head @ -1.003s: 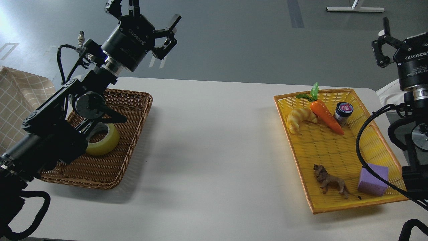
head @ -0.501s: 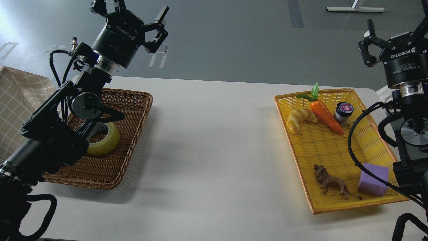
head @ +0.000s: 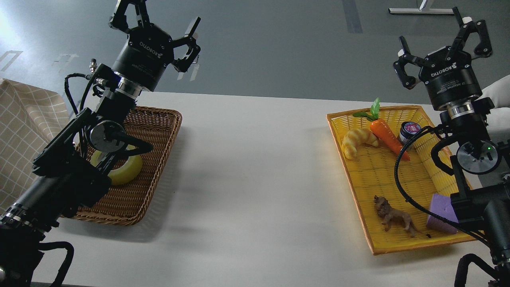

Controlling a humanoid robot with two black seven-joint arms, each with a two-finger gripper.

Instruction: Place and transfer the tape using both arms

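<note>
The yellow tape roll (head: 126, 170) lies flat in the brown wicker basket (head: 153, 159) at the left of the white table, partly hidden behind my left arm. My left gripper (head: 157, 18) is open and empty, raised high above the basket's far end. My right gripper (head: 442, 32) is open and empty, raised above the far right corner of the yellow tray (head: 370, 175).
The yellow tray holds a croissant (head: 356, 141), a toy carrot (head: 386, 133), a small jar (head: 409, 130), a toy lion (head: 392, 217) and a purple foam cube (head: 438, 213). A checked cloth (head: 24, 131) lies at the far left. A white table (head: 255, 159) lies between the two containers.
My right arm has shifted a little left, its gripper now over the tray's far corner. My left gripper drew back left; the arm shifted and covers more of the tape.
</note>
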